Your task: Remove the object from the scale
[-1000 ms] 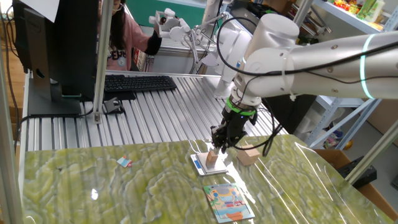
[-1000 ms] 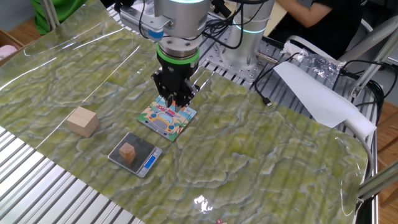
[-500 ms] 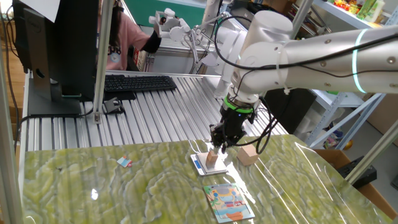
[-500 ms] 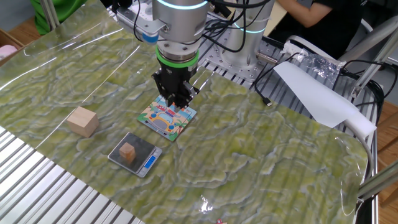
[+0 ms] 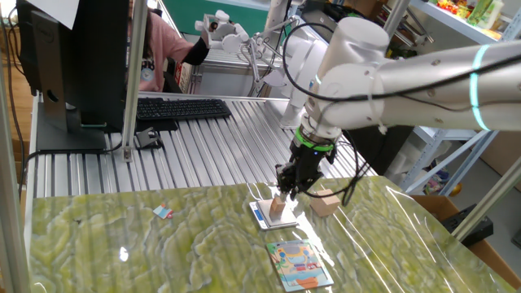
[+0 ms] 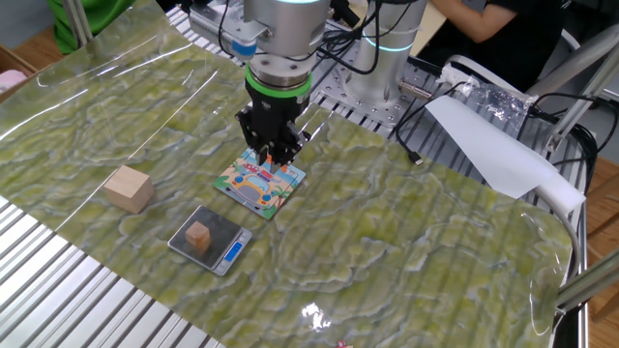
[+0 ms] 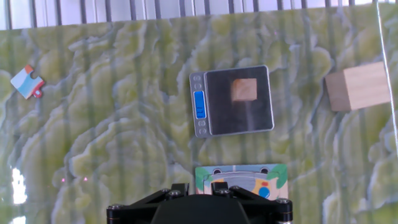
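- Gripper (image 5: 286, 192) fingertips block part of the cube (image 5: 278, 207) in one fixed view.
- Hand view: illustrated card (image 7: 241, 173) half under gripper body, fingertips visible at bottom of frame.
- Scale (image 7: 232, 100) display unreadable.

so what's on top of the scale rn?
Only the small wooden cube, sitting on the scale plate toward its far side. The plate under the cube is covered; nothing else is on it.
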